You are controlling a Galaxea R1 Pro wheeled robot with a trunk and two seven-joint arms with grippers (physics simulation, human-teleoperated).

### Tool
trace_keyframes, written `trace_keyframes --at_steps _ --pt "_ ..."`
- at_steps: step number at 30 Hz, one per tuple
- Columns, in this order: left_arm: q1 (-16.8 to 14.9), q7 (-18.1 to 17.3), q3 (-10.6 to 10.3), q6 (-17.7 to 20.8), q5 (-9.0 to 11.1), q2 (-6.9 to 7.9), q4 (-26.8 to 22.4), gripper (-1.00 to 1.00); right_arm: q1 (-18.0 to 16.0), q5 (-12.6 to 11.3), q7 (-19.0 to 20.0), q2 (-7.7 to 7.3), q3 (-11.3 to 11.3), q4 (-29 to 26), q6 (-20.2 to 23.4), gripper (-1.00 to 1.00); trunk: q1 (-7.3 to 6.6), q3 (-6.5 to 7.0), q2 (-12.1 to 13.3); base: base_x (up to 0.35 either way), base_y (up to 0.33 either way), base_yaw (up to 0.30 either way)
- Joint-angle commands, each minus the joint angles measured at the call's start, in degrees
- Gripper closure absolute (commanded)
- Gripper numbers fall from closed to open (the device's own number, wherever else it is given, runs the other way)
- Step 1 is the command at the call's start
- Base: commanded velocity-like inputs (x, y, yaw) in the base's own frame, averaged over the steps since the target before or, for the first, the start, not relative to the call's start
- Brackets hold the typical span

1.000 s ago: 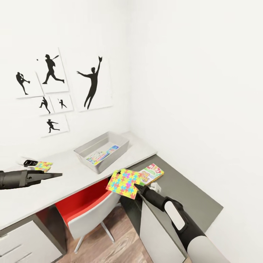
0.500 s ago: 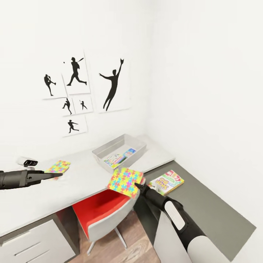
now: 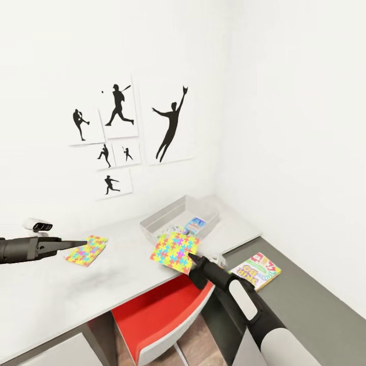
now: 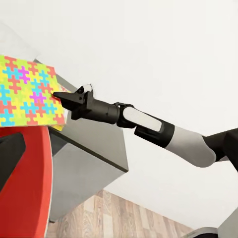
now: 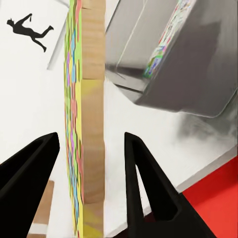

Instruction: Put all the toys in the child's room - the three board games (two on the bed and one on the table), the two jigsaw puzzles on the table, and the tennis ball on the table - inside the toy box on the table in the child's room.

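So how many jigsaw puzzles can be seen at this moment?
2. One jigsaw puzzle is held by the right gripper near the toy box; the other puzzle lies on the table.

Head view looks down; both wrist views closely share the jigsaw puzzle (image 3: 174,250).

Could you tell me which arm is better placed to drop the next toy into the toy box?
Right: its tool holds a jigsaw puzzle just in front of the toy box.
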Motion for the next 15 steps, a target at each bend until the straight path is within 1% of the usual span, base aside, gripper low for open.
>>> trace_keyframes --at_steps 1,6,9,15 --pt "-0.04 -0.2 -0.02 0.61 0.03 0.03 0.0 -1.0 -0.05 -0.49 -0.02 0.01 -0.04 -0.03 0.35 1.0 0.07 -0.06 -0.12 0.272 0.217 0.096" --pt "-0.04 -0.2 -0.02 0.6 0.03 0.03 0.01 -1.0 -0.05 -0.49 -0.01 0.01 -0.02 -0.04 0.35 1.0 0.07 0.04 -0.12 0.268 0.179 0.033" --pt "-0.04 -0.2 -0.02 0.6 0.03 0.03 0.01 -1.0 -0.05 -0.49 -0.01 0.01 -0.09 -0.03 0.35 1.0 0.07 0.05 -0.12 0.195 0.048 0.005" --pt "-0.04 -0.2 -0.02 0.6 0.03 0.0 0.01 -1.0 -0.05 -0.49 -0.02 0.01 -0.03 -0.04 0.35 1.0 0.07 0.05 -0.12 0.127 0.01 0.001"
